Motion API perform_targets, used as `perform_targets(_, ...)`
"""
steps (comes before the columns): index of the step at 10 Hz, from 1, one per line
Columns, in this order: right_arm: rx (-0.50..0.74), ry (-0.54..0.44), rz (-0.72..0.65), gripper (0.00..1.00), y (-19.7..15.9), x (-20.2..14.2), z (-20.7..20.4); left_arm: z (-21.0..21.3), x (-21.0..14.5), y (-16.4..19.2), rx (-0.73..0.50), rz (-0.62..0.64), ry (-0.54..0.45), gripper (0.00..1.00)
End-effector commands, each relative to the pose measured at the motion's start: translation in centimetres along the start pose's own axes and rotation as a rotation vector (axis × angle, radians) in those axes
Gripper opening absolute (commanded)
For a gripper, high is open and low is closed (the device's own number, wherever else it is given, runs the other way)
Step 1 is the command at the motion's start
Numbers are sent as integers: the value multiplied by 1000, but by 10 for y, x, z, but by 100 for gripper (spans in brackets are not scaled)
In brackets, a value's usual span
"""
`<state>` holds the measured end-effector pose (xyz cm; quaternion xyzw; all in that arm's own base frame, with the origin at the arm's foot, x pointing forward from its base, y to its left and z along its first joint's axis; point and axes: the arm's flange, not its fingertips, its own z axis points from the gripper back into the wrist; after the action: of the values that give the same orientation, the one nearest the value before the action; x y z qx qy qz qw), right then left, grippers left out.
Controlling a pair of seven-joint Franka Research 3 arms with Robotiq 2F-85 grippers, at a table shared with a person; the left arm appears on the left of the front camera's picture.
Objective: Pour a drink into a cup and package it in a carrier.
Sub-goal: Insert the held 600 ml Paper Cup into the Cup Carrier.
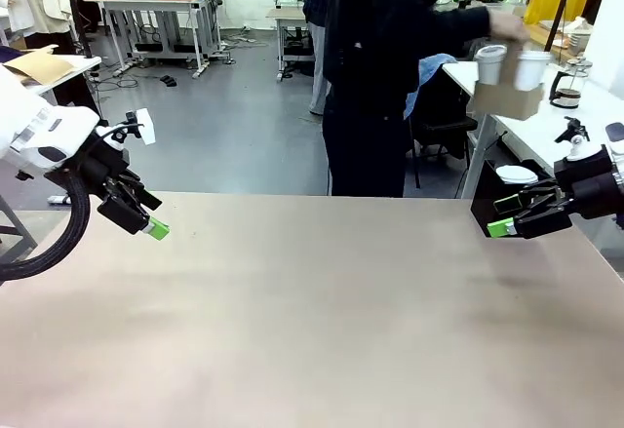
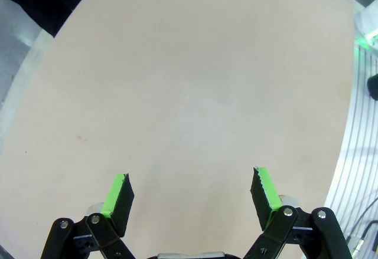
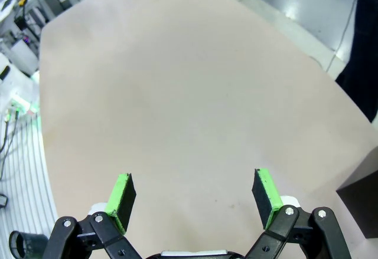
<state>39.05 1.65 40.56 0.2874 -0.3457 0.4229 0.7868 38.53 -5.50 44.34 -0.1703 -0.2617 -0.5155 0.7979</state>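
Beyond your desk (image 1: 312,330), the person's hand (image 1: 507,26) carried the carrier (image 1: 507,97) holding two cups (image 1: 489,63) off its far right corner; both end effectors, left (image 1: 156,228) and right (image 1: 502,225), hung open, so packaging looked done.

Both arms are white with black wrists. Each tool, the left tool (image 1: 146,221) and the right tool (image 1: 505,215), is black with green pads (image 2: 120,192). A thick black cable (image 1: 51,248) loops below the left arm.

robotics lab, rows of workbenches (image 1: 156,4) carrying other robot arms, grey floor (image 1: 234,126), trailing cables
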Motion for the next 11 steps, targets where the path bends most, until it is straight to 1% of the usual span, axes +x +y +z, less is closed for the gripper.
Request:
perform_targets(1, -3, 2, 19, 100, 0, 0, 0, -1, 1, 1, -9, 9, -19, 100)
perform_targets(11, -3, 2, 19, 100, 0, 0, 0, -1, 1, 1, -9, 9, -19, 100)
